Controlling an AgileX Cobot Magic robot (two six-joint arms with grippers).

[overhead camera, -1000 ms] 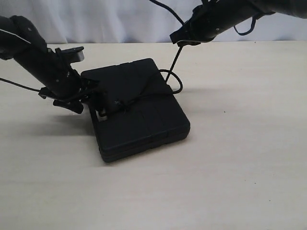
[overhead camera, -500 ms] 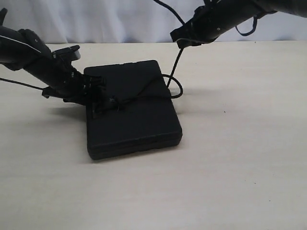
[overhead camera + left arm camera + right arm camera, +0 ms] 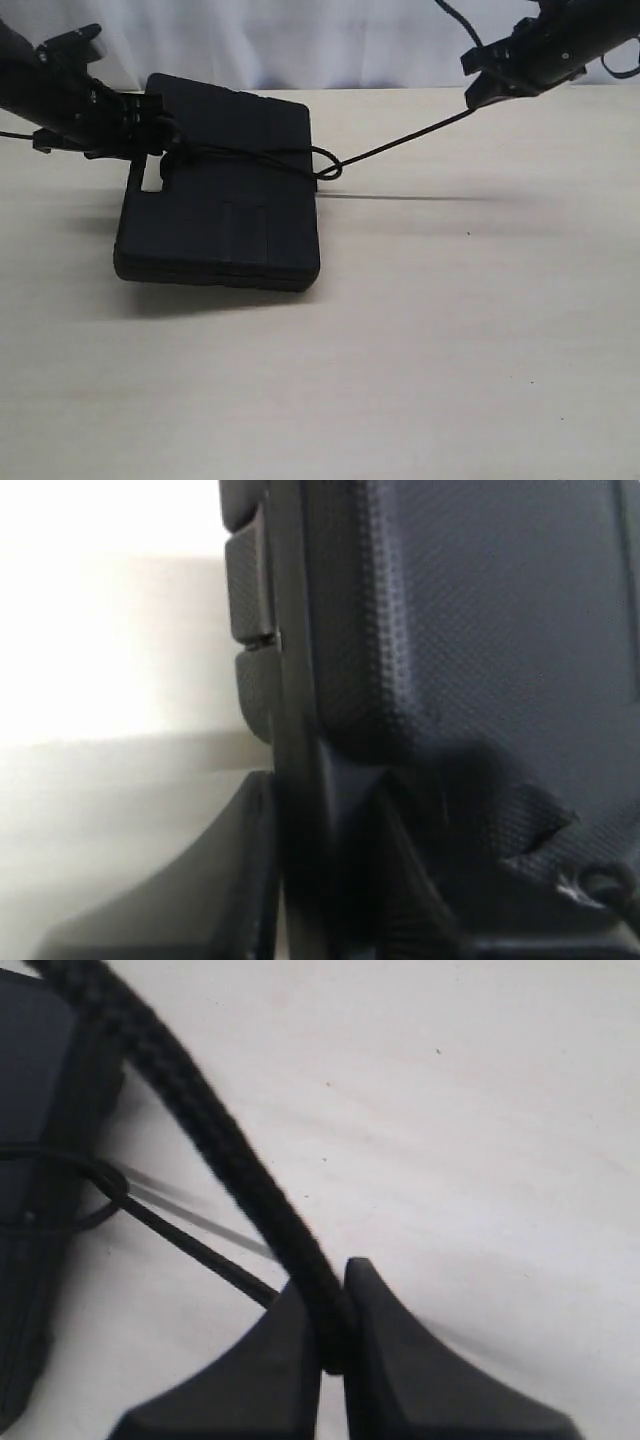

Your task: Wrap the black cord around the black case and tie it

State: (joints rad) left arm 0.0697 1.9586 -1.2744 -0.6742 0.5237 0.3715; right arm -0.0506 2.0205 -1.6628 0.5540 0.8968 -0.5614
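Observation:
The black case (image 3: 220, 215) is left of centre, its left side lifted off the table, its handle slot at its left edge. My left gripper (image 3: 152, 128) is shut on that edge; in the left wrist view the case (image 3: 480, 630) fills the right of the frame and its rim sits between the jaws of the left gripper (image 3: 320, 780). The black cord (image 3: 400, 142) crosses the lid, forms a small loop at the case's right edge, then runs taut up to my right gripper (image 3: 478, 88). In the right wrist view the right gripper (image 3: 335, 1272) is shut on the braided cord (image 3: 200, 1110).
The pale wooden table (image 3: 450, 330) stretches in front of and to the right of the case. A white curtain (image 3: 300, 40) hangs behind. The taut cord spans the air between the case and the right arm.
My left gripper closed on the case's edge and pulled the case left, turning it. My right gripper moved right with the cord, drawing it taut and shrinking the loop.

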